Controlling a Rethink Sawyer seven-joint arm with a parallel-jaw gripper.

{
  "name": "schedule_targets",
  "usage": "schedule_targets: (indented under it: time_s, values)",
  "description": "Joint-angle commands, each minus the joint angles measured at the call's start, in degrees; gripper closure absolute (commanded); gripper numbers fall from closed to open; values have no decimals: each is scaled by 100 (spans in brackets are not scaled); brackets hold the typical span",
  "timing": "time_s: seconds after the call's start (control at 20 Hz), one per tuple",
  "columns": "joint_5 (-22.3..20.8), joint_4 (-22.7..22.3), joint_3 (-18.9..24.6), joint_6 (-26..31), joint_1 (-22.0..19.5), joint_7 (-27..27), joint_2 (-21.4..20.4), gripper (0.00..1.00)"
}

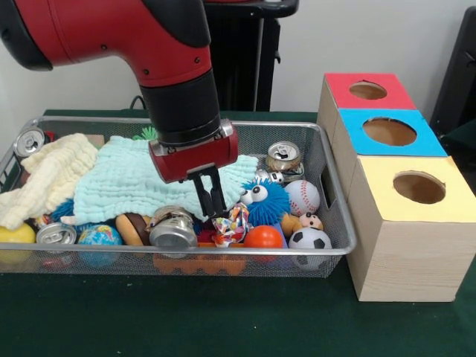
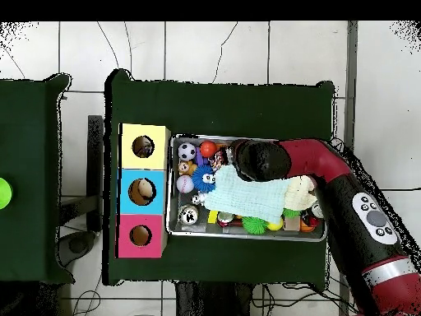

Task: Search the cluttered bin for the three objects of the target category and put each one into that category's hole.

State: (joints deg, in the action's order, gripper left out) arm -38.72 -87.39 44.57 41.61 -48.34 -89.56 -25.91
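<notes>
Front view has the hand (image 1: 212, 199) down in the wire bin (image 1: 336, 223), fingers close together, nothing gripped; tips just above a colourful crumpled toy (image 1: 232, 223); cans (image 1: 172, 228), balls (image 1: 303, 196) under a mint cloth (image 1: 126, 182); three-hole box (image 1: 394, 216) beside.

A: Where does the front view sit?
B: Raised in front of the bench (image 1: 238, 327), looking down into the bin (image 1: 338, 223); boxes (image 1: 405, 223) at right of frame.
A: And the overhead?
B: High, straight down, far off; floor tiles all round, boxes left of the bin.
A: Shared?
B: Bin, boxes, arm (image 2: 345, 177), green bench top.
</notes>
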Motion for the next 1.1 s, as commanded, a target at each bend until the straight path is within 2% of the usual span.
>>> schedule_targets:
  time_s: [0.05,0.3,0.45,0.5,0.85,1.1]
  values:
    - [168,-376,-233,850,135,653,-241,100]
    - [141,-422,-326,595,178,399,-177,100]
    - [173,-456,-284,536,130,457,-146,100]
    - [186,-464,-272,524,115,473,-136,0]
    - [212,-463,-284,508,112,454,-100,0]
    - [201,-396,-385,425,190,219,-61,0]
